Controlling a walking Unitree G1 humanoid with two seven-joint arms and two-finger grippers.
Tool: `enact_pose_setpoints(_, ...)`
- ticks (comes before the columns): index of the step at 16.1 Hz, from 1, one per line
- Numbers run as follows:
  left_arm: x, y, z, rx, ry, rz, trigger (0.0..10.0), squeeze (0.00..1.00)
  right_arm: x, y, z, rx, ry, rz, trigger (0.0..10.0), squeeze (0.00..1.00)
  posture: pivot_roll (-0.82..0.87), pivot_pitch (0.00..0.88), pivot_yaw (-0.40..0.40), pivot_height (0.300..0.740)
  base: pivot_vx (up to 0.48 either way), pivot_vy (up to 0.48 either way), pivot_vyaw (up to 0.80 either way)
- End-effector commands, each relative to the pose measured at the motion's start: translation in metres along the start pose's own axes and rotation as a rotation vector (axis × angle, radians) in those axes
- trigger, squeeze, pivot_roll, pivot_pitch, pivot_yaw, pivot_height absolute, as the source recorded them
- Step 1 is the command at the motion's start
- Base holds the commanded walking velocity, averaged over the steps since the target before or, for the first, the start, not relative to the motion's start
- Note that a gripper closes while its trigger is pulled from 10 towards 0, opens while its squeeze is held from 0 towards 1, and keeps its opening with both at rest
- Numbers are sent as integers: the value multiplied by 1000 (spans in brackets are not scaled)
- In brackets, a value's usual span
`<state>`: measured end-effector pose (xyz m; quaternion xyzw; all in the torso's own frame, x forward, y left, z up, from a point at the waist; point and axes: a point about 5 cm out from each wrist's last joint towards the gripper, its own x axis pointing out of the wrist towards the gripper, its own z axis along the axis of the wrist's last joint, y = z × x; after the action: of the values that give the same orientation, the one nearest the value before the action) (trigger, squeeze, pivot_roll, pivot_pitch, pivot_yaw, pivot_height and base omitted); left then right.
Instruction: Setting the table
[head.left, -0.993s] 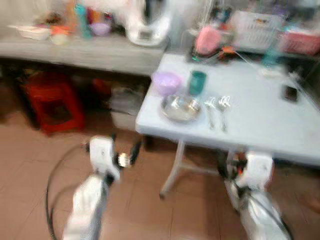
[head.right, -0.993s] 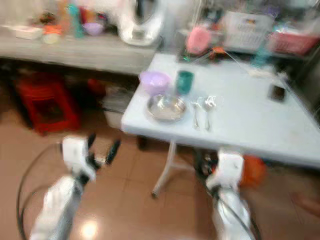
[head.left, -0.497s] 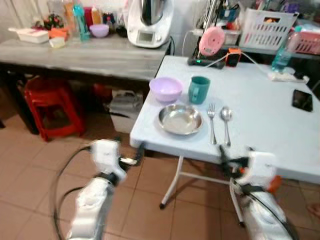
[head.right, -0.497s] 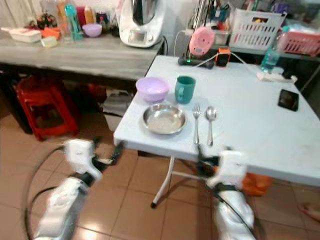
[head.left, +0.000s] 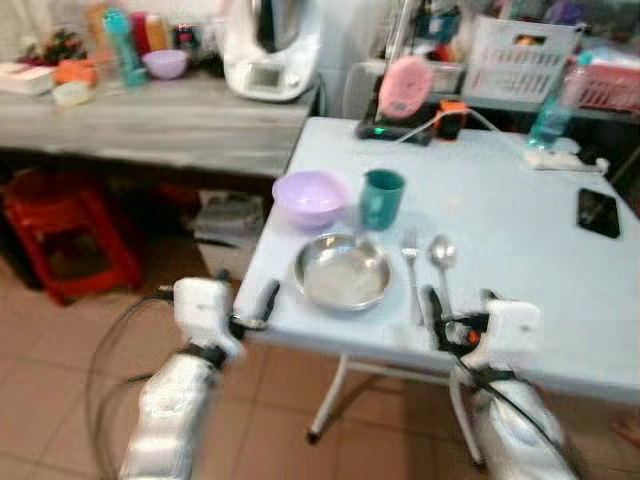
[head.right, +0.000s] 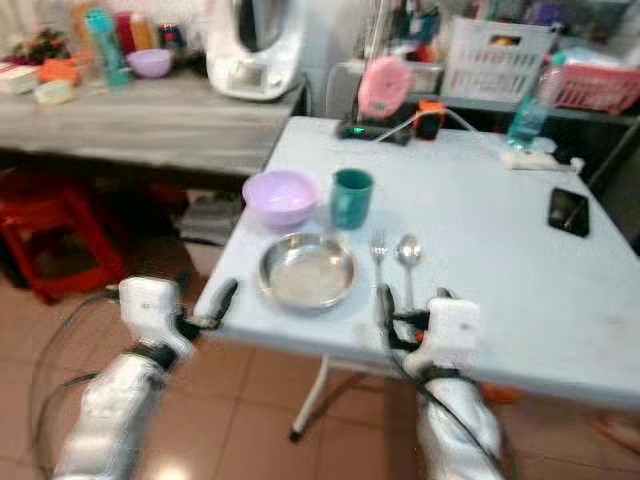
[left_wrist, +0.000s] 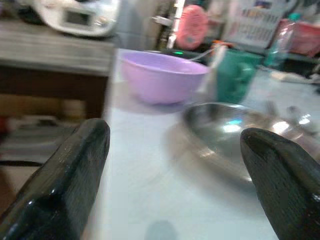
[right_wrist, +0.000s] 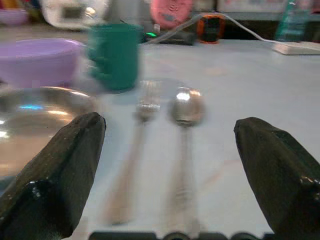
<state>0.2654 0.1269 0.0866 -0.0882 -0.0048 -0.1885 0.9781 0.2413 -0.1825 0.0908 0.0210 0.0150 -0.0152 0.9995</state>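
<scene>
Both arms have come up to the near edge of the table (head.left: 520, 215) since half a second ago. We find the left gripper (left_wrist: 175, 175) and right gripper (right_wrist: 167, 172) spread wide, empty. Steel plate (head.left: 342, 272), fork (head.left: 411, 270) and spoon (head.left: 441, 262) lie ahead, purple bowl (head.left: 311, 195) and green mug (head.left: 381, 198) behind. We advise a low, level approach.

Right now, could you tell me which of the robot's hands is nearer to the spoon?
The right hand: it sits at the table's near edge just before the spoon. The left hand is off by the table's corner, beyond the metal plate.
</scene>
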Motion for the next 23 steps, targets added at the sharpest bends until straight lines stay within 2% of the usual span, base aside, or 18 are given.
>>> enact_pose_setpoints(1, -3, 10, 4, 30, 0, 22, 10000, 0, 2, 8, 7, 30, -27, 31, 10000, 0, -9, 0, -34, 740, 368, 0, 0)
enact_pose_setpoints(5, -5, 11, 5, 49, -7, 21, 10000, 0, 1, 13, 8, 66, -21, 73, 10000, 0, -14, 0, -29, 740, 173, 0, 0)
enact_pose_setpoints(12, -24, 18, 0, 103, 24, -38, 10000, 0, 5, 14, 8, 94, 22, 168, 10000, 0, -18, 0, -36, 740, 0, 0, 0)
enact_pose_setpoints(15, -29, 18, -2, 101, 37, -78, 10000, 0, 7, 18, 6, 111, 56, 217, 10000, 0, -13, 0, -39, 740, 0, 0, 0)
enact_pose_setpoints(19, -33, 16, -2, 97, 51, -173, 10000, 0, 16, 23, 0, 176, 132, 269, 10000, 0, -4, 0, -41, 740, 0, 0, 0)
enact_pose_setpoints(23, -34, 16, -3, 104, 52, -188, 10000, 0, 22, 23, -3, 279, 183, 257, 10000, 0, 1, 0, -43, 740, 0, 0, 0)
